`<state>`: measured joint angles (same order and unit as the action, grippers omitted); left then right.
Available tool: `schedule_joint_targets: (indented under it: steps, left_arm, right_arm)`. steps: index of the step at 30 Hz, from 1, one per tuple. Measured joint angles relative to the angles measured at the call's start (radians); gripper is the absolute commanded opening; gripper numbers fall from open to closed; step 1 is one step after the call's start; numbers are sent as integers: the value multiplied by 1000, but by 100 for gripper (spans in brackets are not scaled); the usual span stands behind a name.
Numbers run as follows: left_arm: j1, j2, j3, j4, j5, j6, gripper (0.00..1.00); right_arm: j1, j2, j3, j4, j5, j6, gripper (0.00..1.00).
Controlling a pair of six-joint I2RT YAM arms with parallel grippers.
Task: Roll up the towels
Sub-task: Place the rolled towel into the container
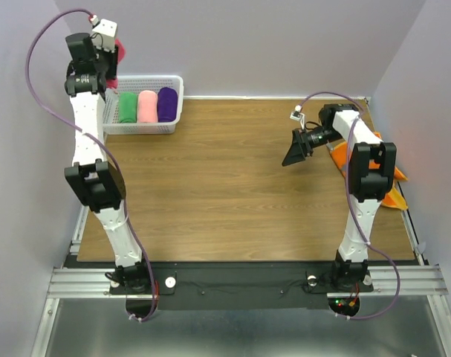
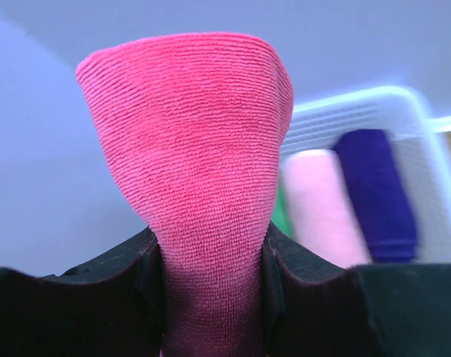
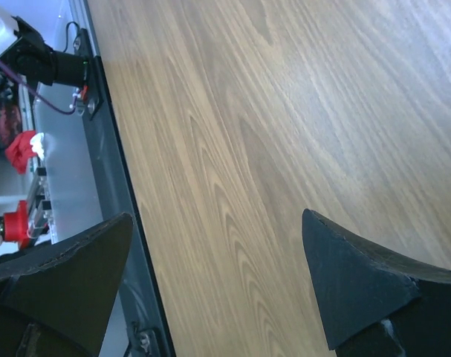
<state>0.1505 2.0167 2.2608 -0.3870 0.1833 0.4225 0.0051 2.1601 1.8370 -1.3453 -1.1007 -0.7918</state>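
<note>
Table [image 1: 232, 193]: wood-grain top. It lay under the R jaws, and only bare board showed between their tips in the R wrist view.
Left arm [image 1: 88, 134]: white and black, stretched toward the far L corner, with its jaws raised off the table.
Right arm [image 1: 359, 201]: bent over the R side of the table, with its jaws pointing inward toward the table's middle.
Basket [image 1: 140, 129]: white slatted plastic, near the L jaws and below them. In the L wrist view it sat past the tips, off to one side.
Orange towel [image 1: 394, 199]: flat on the table behind the R jaws, by the R edge. The arm partly hid it, and it was well apart from the tips.
Hot-pink towel [image 2: 203, 171]: pinched between the L jaws, bunched narrow at the grip and flaring wider past the tips. It was clear of the basket.
Rolls in basket: green [image 1: 127, 106], pale pink [image 1: 147, 105] and purple [image 1: 167, 104], side by side. All lay beyond the L jaws and were untouched.
Left gripper [image 2: 210, 245]: jaws partway closed, clamping the hot-pink towel, with both pads against the cloth.
Right gripper [image 3: 216, 219]: jaws spread wide with nothing between them, hovering above the wood.
</note>
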Motion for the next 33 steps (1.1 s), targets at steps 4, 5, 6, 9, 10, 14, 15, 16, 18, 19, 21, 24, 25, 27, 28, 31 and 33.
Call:
schedule_joint_targets:
  steps: [4,5,6,9,10,14,15,16,18,19,21,24,25,27,28,31,33]
  left_arm:
    - [53,147,75,49,-98,39,0]
    - [59,176,68,68,-127,50,0]
    - [62,205,60,84,-150,59,0]
    - [71,288,58,114,-202,71,0]
    - [74,314,58,124,-215,76,0]
    - [76,389,55,155,-249,99,0]
    - [76,395,49,163,-256,106,0]
    - [76,398,41,166,-261,113,0]
    - [76,404,38,178,-274,128,0]
    - [76,408,38,188,-280,135,0]
    - [76,412,38,208,-292,146,0]
    - [76,423,38,232,-300,152,0]
    - [76,433,38,238,-301,153,0]
    - [76,446,38,242,-302,153,0]
    - [76,457,38,243,-301,153,0]
    - [76,489,38,241,-300,150,0]
    - [76,510,37,241,-291,143,0]
  right_arm:
    - [0,0,-30,1,-4,-4,100]
    - [0,-2,-38,2,-6,-5,100]
    - [0,-2,-43,-1,-7,-6,100]
    - [0,-4,-55,-2,-10,-8,100]
    - [0,-4,-57,-2,-10,-9,100]
    - [0,-7,-71,-1,-10,-17,100]
    - [-2,-7,-72,-2,-10,-18,100]
    - [-4,-7,-72,-1,-10,-18,100]
    - [-11,-7,-72,-1,-10,-19,100]
    - [-15,-7,-72,-1,-10,-20,100]
    - [-23,-7,-72,-1,-10,-20,100]
    - [-27,-7,-72,-1,-10,-21,100]
    - [-27,-7,-72,-1,-10,-21,100]
    - [-27,-7,-72,-1,-10,-21,100]
    - [-27,-7,-72,-1,-9,-21,100]
    - [-27,-7,-72,-1,-9,-21,100]
    - [-27,-7,-76,-1,-10,-21,100]
